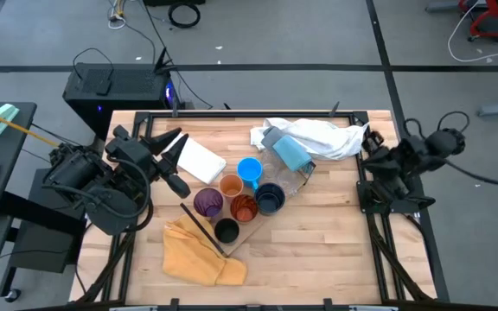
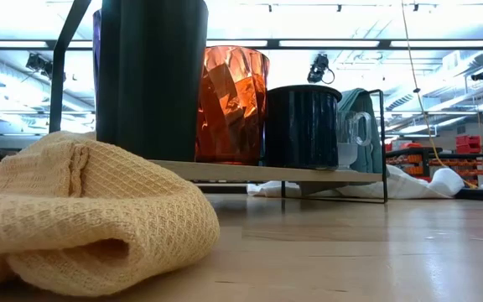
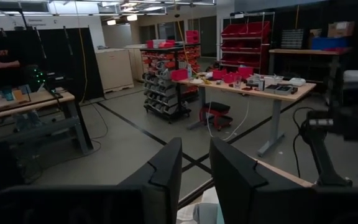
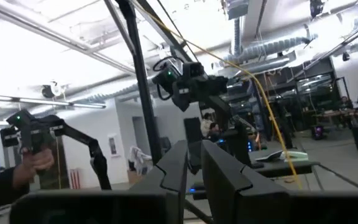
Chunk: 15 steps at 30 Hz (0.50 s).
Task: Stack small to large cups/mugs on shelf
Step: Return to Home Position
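Several cups stand close together near the table's middle: purple, small orange, blue mug, red-orange tumbler, dark bluish cup and black mug. In the low view the black mug, tumbler and dark bluish cup rest by their bases on the pale wooden shelf. My left gripper is open and empty, left of the cups. My right gripper is moving at the table's right edge, its fingers a narrow gap apart, holding nothing.
A yellow waffle cloth lies near the front, left of the black mug. A white pad lies by my left gripper. A white cloth, a pale-blue cylinder and a clear glass mug lie behind the cups.
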Tool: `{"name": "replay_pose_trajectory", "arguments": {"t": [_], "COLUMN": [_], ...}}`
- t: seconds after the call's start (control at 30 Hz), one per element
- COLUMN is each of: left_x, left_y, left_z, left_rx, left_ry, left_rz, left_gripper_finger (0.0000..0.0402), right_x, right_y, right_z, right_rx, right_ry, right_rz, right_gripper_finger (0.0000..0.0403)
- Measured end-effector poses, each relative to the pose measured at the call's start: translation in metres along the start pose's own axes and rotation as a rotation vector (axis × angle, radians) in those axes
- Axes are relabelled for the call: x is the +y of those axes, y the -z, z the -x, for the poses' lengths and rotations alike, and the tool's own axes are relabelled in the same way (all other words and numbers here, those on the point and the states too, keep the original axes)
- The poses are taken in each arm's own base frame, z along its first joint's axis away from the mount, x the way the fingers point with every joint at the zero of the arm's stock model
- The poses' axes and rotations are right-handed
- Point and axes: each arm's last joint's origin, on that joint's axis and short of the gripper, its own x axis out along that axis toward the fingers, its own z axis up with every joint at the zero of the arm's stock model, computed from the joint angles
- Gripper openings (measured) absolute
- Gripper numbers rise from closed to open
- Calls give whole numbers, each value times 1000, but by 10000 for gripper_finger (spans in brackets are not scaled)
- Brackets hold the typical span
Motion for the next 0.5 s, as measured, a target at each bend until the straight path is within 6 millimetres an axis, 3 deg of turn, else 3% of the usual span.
{"name": "replay_pose_trajectory", "arguments": {"t": [0.5], "left_x": [0], "left_y": [0], "left_z": [0], "left_rx": [-6], "left_ry": [-10], "left_rz": [2], "left_gripper_finger": [87], "right_x": [-10], "right_y": [93], "right_z": [15], "right_rx": [-23], "right_ry": [-2], "right_rz": [-130], "right_gripper_finger": [4]}}
